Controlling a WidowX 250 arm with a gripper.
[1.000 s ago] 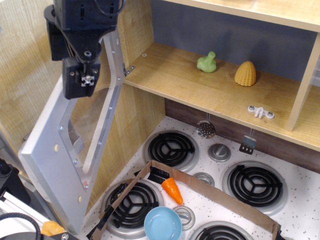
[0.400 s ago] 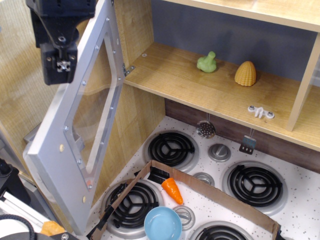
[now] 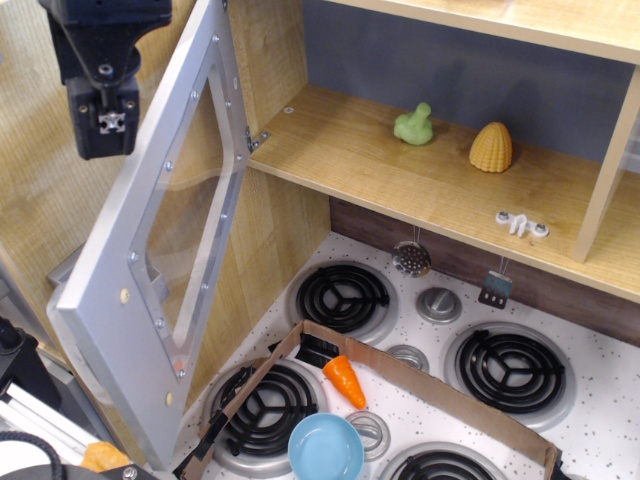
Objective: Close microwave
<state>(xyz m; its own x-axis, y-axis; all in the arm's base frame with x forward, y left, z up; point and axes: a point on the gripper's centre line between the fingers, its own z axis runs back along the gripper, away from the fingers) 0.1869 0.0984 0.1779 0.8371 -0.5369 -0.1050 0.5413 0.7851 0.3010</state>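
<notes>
The microwave [image 3: 380, 170] is a wooden compartment above the stove. Its wide silver-grey door [image 3: 120, 300] with a clear window [image 3: 185, 210] stands swung open to the left, hinged at the compartment's left edge; I see its inner face, and the handle and buttons are hidden. My black gripper [image 3: 100, 122] hangs at the top left, beside the door's outer side near its upper edge, apart from it or just touching; I cannot tell which. Its fingers do not show separately. A green toy [image 3: 413, 124] and a yellow ribbed toy [image 3: 491, 147] sit inside the compartment.
Below is a speckled stove top [image 3: 600, 380] with several black coil burners [image 3: 345, 297]. A cardboard wall [image 3: 430, 380] crosses it, with an orange carrot [image 3: 344, 381] and a blue bowl [image 3: 326, 447] nearby. A small white piece [image 3: 522, 224] lies on the shelf edge.
My gripper has moved left and up, from in front of the door's upper part to its left side. The door has swung a little.
</notes>
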